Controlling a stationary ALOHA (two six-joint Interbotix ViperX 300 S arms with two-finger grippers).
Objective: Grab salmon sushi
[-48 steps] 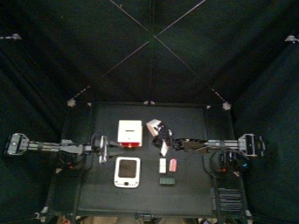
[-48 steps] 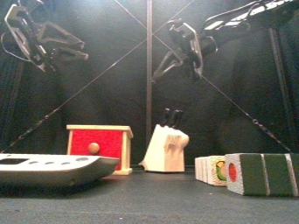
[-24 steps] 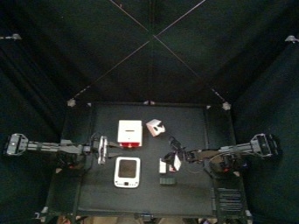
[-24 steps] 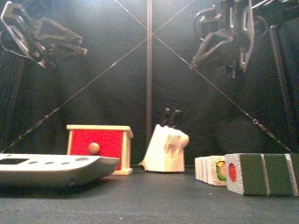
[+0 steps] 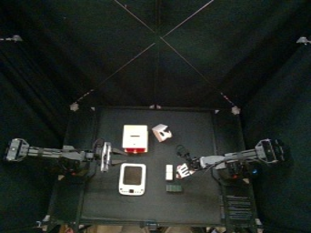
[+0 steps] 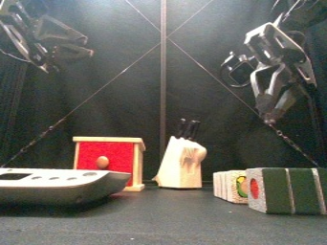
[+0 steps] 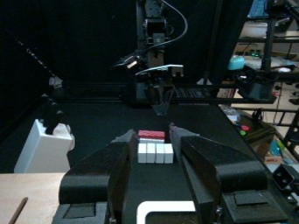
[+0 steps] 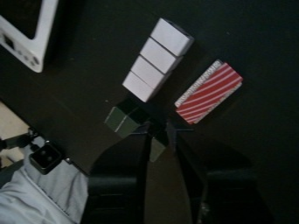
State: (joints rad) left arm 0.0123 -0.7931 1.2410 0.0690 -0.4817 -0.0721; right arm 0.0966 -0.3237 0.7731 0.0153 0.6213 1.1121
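1 camera hangs high overhead, looking down at a slant on the small worktop [image 5: 201, 123]; another sits at its front edge, looking level across at the red-and-white box [image 6: 107, 161] close by. The 2 wrist cameras look along their own arms from near: the left faces the right gripper [image 7: 159, 89], and both seem to share the salmon sushi [image 7: 149, 135] [image 8: 209, 91].
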